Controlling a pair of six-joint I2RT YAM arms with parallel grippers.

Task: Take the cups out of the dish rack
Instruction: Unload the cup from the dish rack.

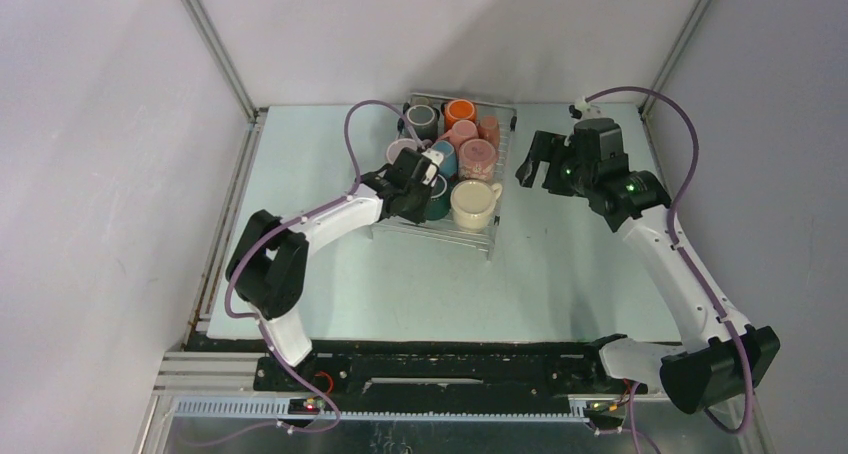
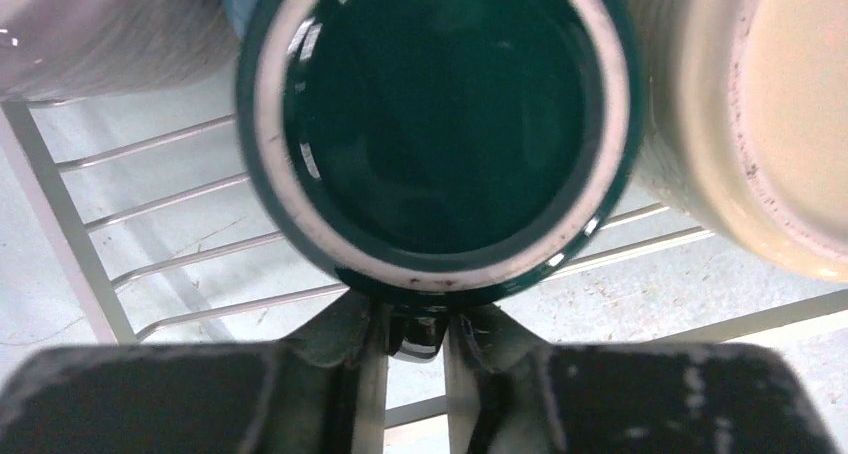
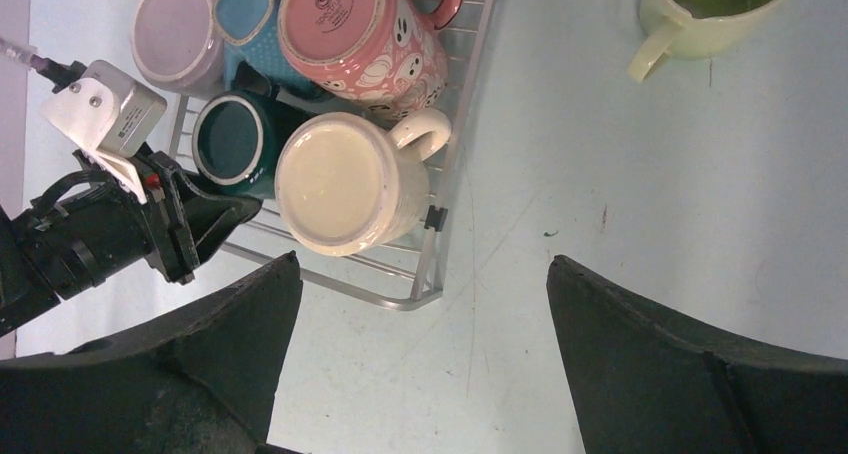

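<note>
The dish rack [image 1: 432, 233] at the back of the table holds several cups standing upside down. My left gripper [image 1: 426, 188] reaches into its front left part. In the left wrist view its fingers [image 2: 368, 359] pinch the handle of the teal cup [image 2: 440, 124], whose base faces the camera. The cream cup [image 2: 760, 114] lies right beside it. My right gripper [image 1: 535, 170] hovers open over the bare table right of the rack, nothing between its fingers [image 3: 240, 324]. The right wrist view shows the teal cup [image 3: 228, 139], cream cup [image 3: 340, 179] and speckled pink cup [image 3: 360, 34].
Orange [image 1: 460, 111], grey [image 1: 422, 121] and pink [image 1: 463, 132] cups fill the rack's far end. A lilac cup [image 3: 175, 29] and a blue cup [image 3: 250, 14] lie behind the teal one. A pale green cup [image 3: 700, 14] stands on the table right of the rack.
</note>
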